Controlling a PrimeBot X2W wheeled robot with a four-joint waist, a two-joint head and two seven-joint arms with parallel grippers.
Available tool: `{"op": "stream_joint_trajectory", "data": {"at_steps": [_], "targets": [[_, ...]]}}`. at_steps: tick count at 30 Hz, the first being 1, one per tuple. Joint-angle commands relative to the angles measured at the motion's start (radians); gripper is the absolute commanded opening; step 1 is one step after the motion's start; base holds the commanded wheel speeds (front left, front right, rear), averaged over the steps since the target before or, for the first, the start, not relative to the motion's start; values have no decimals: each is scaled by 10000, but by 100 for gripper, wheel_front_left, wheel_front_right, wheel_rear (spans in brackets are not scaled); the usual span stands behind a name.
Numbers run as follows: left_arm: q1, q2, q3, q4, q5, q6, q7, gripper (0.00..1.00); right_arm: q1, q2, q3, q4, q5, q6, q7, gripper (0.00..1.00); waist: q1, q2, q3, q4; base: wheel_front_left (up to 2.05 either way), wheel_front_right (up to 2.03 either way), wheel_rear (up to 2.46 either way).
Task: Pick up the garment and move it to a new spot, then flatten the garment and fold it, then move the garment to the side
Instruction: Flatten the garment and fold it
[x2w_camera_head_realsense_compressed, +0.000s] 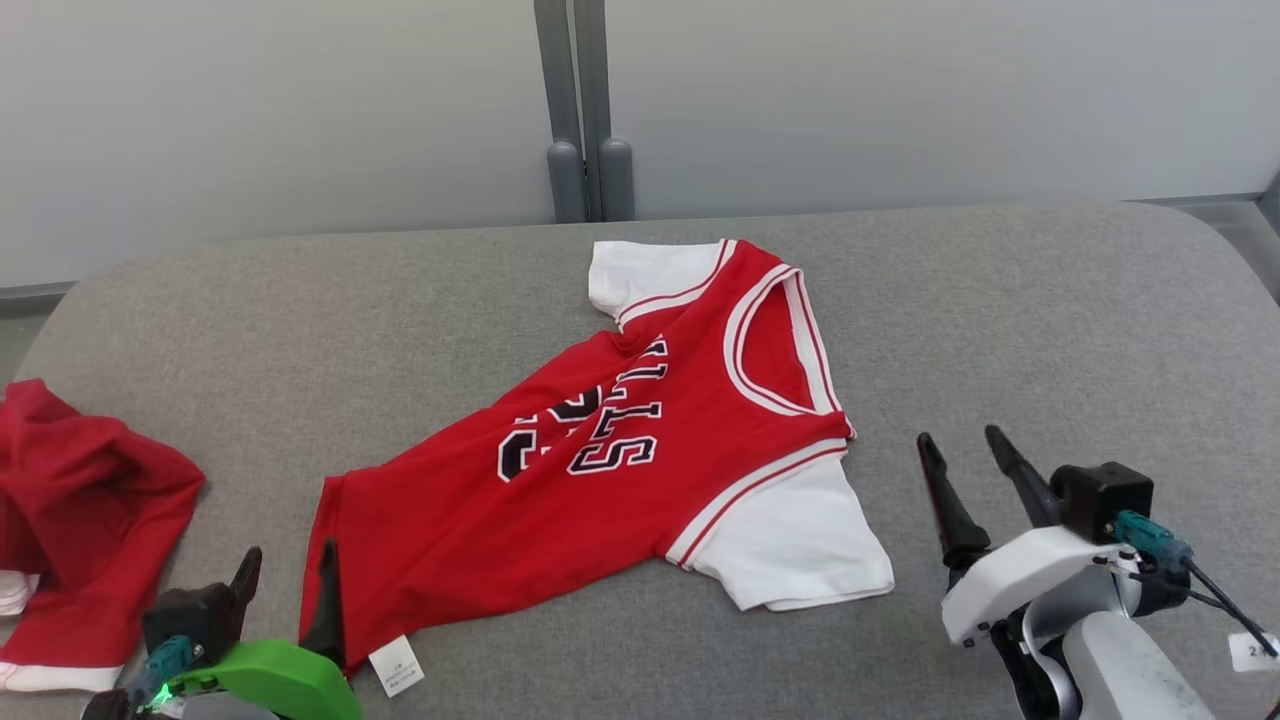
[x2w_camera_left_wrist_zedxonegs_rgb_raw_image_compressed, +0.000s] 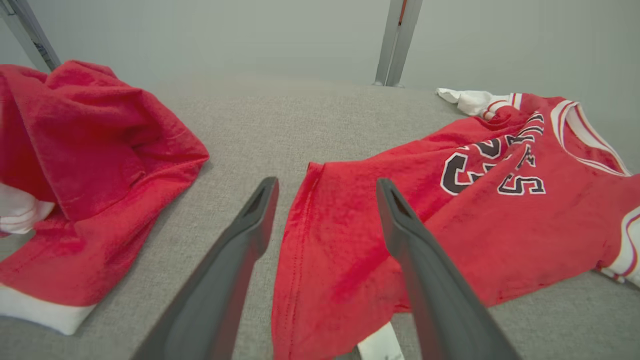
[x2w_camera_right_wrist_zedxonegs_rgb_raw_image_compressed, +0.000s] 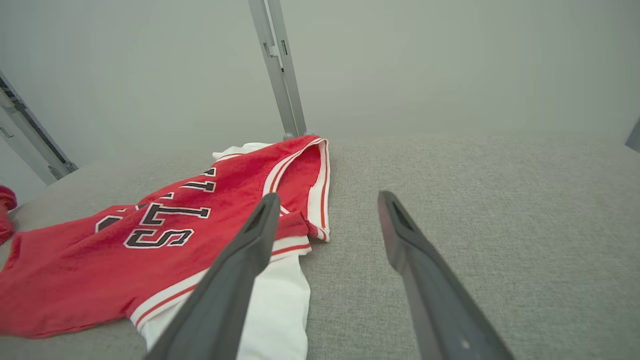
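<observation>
The garment (x2w_camera_head_realsense_compressed: 600, 470) is a red jersey with white sleeves and dark lettering, lying spread but wrinkled on the grey padded table (x2w_camera_head_realsense_compressed: 1000, 300), collar toward the right. It also lies ahead in the left wrist view (x2w_camera_left_wrist_zedxonegs_rgb_raw_image_compressed: 360, 235) and the right wrist view (x2w_camera_right_wrist_zedxonegs_rgb_raw_image_compressed: 150, 250). My left gripper (x2w_camera_head_realsense_compressed: 290, 575) is open at the jersey's lower left hem corner, its right finger over the hem, nothing held. My right gripper (x2w_camera_head_realsense_compressed: 965, 455) is open over bare table, just right of the near white sleeve (x2w_camera_head_realsense_compressed: 800, 545), holding nothing.
A second red garment (x2w_camera_head_realsense_compressed: 80, 520) lies crumpled at the table's left edge, also in the left wrist view (x2w_camera_left_wrist_zedxonegs_rgb_raw_image_compressed: 85, 170). A grey post (x2w_camera_head_realsense_compressed: 585, 110) stands behind the table's far edge. A white label (x2w_camera_head_realsense_compressed: 397, 665) sticks out from the jersey's hem.
</observation>
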Motion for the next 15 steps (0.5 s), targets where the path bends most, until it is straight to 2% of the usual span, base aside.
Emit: {"op": "stream_joint_trajectory", "data": {"at_steps": [1,7,11,15], "targets": [[80,148,-9,132,-101,16,440,100,-186,17,100,219,239,-7,401,100,0,-1,-7,84,0,0,0],[220,422,-253,101,-383,103,2329,100,-465,-82,696,1134,853,-5,2371,100,0,-1,72,302,0,0,0],[291,503,-299,57,-515,207,3056,100,-583,-15,827,1599,1116,-5,3499,100,0,-1,231,380,0,0,0],[119,485,-293,106,-611,221,3311,100,-743,115,725,1831,1116,-5,4263,100,0,-1,428,445,0,0,0]]}}
